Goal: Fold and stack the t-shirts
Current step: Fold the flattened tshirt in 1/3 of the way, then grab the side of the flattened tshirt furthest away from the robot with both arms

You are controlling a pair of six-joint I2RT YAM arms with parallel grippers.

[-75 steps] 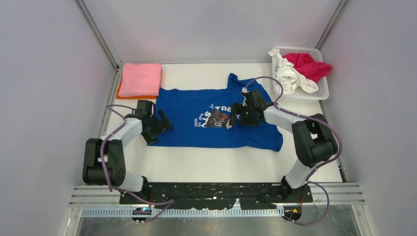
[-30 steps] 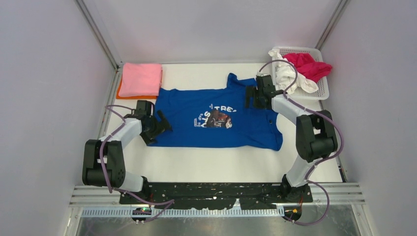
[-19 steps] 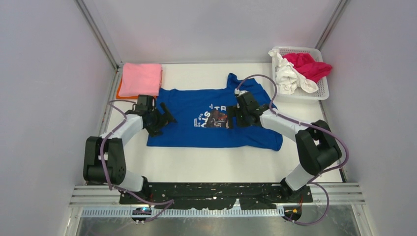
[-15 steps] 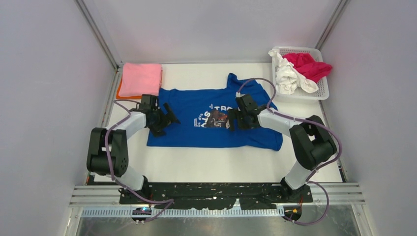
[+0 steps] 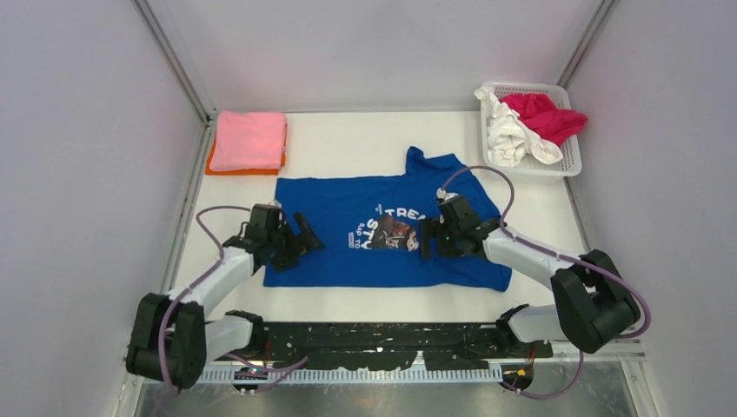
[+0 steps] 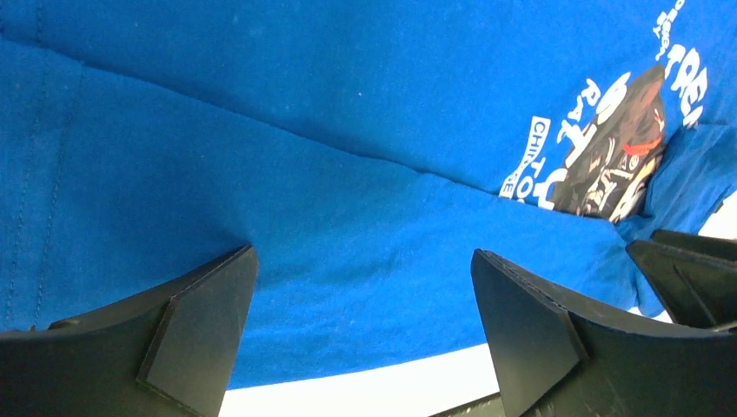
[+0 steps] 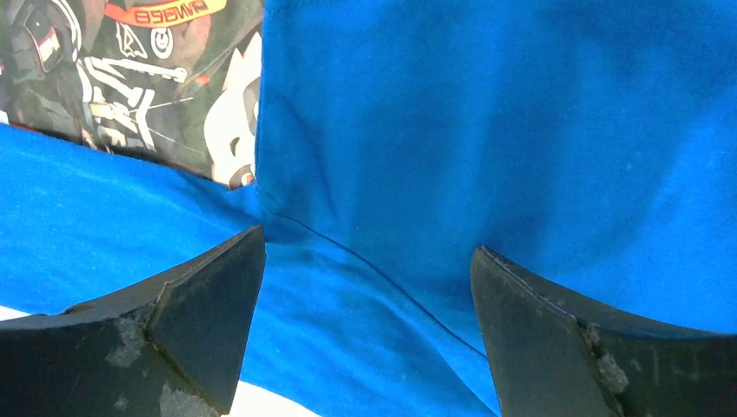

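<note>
The royal-blue t-shirt (image 5: 348, 217) lies spread on the white table, its dark round graphic (image 5: 393, 234) with white lettering facing up. My left gripper (image 5: 306, 239) is open, low over the shirt's left part; blue cloth (image 6: 348, 174) fills its wrist view between the fingers (image 6: 200, 321). My right gripper (image 5: 428, 240) is open over the shirt's right half beside the graphic; its wrist view shows blue cloth (image 7: 487, 130), a fold edge and part of the graphic (image 7: 113, 78). A folded pink tee (image 5: 249, 139) lies on an orange one (image 5: 212, 163) at the back left. The crimson tee (image 5: 543, 116) and white tee (image 5: 510, 134) sit in the basket.
A white mesh basket (image 5: 569, 155) stands at the back right corner. Enclosure walls and metal rails (image 5: 174, 69) bound the table. The arm bases sit on the black mount (image 5: 382, 339) at the near edge.
The blue shirt has shifted toward the near edge and slightly right. Both grippers have come nearer over it; the right one came back from the collar area to beside the graphic.
</note>
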